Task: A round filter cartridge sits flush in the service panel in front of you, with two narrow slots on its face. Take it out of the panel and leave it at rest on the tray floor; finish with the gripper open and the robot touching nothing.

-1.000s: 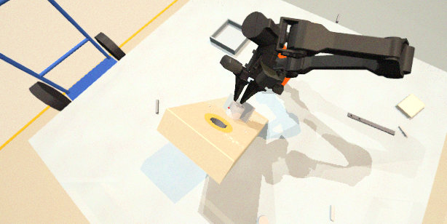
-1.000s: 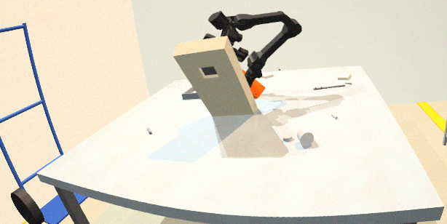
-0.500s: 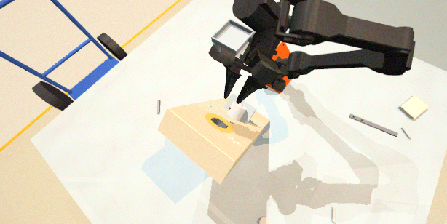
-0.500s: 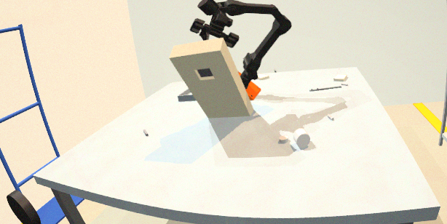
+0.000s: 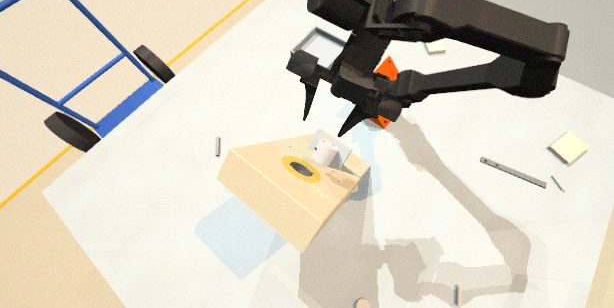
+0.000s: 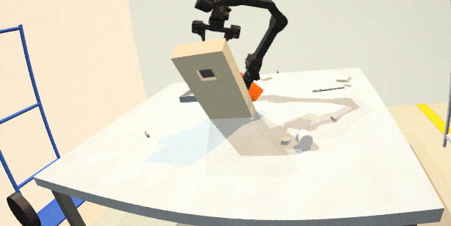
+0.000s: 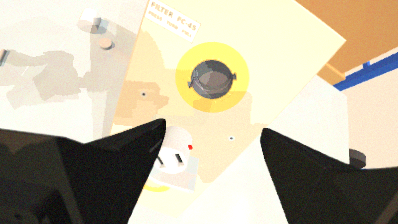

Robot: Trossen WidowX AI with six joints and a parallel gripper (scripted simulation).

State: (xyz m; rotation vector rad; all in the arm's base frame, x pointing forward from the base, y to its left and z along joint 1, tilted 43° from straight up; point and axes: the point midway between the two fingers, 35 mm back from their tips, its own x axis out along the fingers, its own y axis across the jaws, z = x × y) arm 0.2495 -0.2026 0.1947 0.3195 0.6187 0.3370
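The tan service panel [image 5: 270, 197] [image 6: 220, 93] [image 7: 280, 45] leans on the table. Its yellow-ringed port [image 5: 301, 168] [image 7: 212, 79] is empty and dark inside. A white round cartridge [image 5: 325, 153] [image 7: 176, 159] with two dark slots and a red dot stands out from the panel's face, beside a grey translucent plate [image 5: 344, 151] [image 7: 189, 176]. How it is seated cannot be told. My gripper [image 5: 322, 128] [image 7: 213, 129] is open and empty, a little off the cartridge; one finger partly covers it in the wrist view. The grey tray [image 5: 327, 48] [image 6: 188, 99] lies behind, partly hidden by the arm.
An orange plate is part of the arm's base. A white cylinder [image 6: 304, 139] [image 7: 90, 20] and a small disc [image 6: 286, 140] [image 7: 105, 44] lie on the table beyond the panel. A grey bar [image 5: 512, 172] and cream block [image 5: 568, 147] lie to the right.
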